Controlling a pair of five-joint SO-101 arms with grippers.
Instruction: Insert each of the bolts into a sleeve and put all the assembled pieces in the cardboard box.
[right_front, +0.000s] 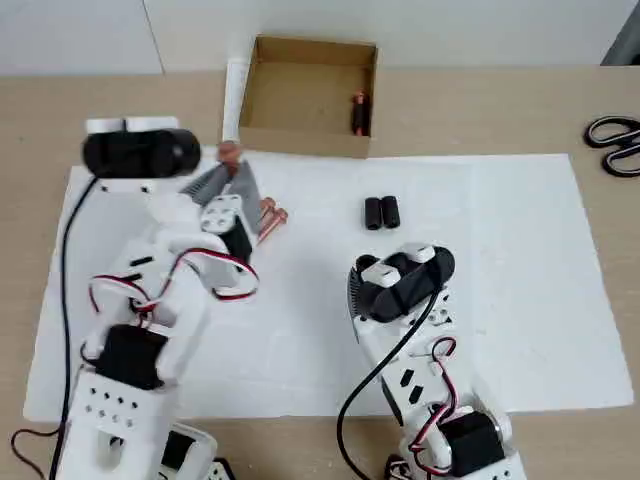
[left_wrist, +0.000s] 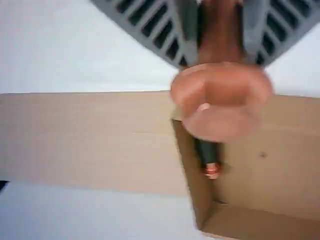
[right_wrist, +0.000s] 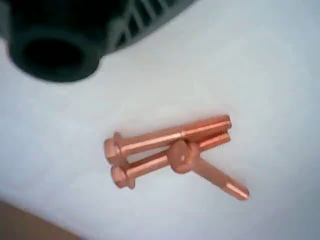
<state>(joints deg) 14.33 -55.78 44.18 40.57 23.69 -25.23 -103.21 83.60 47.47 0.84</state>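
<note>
My left gripper (right_front: 232, 172) (left_wrist: 220, 45) hangs beside the near left corner of the cardboard box (right_front: 262, 100) (left_wrist: 100, 135), shut on a copper bolt (right_front: 229, 152) (left_wrist: 220, 100) whose head points away from the fingers. One assembled bolt and sleeve (right_front: 359, 113) (left_wrist: 210, 162) lies inside the box by its right wall. Three loose copper bolts (right_front: 272, 214) (right_wrist: 170, 150) lie crossed on the white mat. My right gripper (right_front: 356, 290) (right_wrist: 85, 32) is over the mat's middle, shut on a black sleeve (right_wrist: 52, 50). Two more black sleeves (right_front: 381, 212) lie side by side ahead of it.
A white mat (right_front: 520, 300) covers most of the wooden table. Scissors (right_front: 615, 142) lie at the far right edge. A white tube (right_front: 233, 95) rests against the box's left wall. The mat's right half has open room.
</note>
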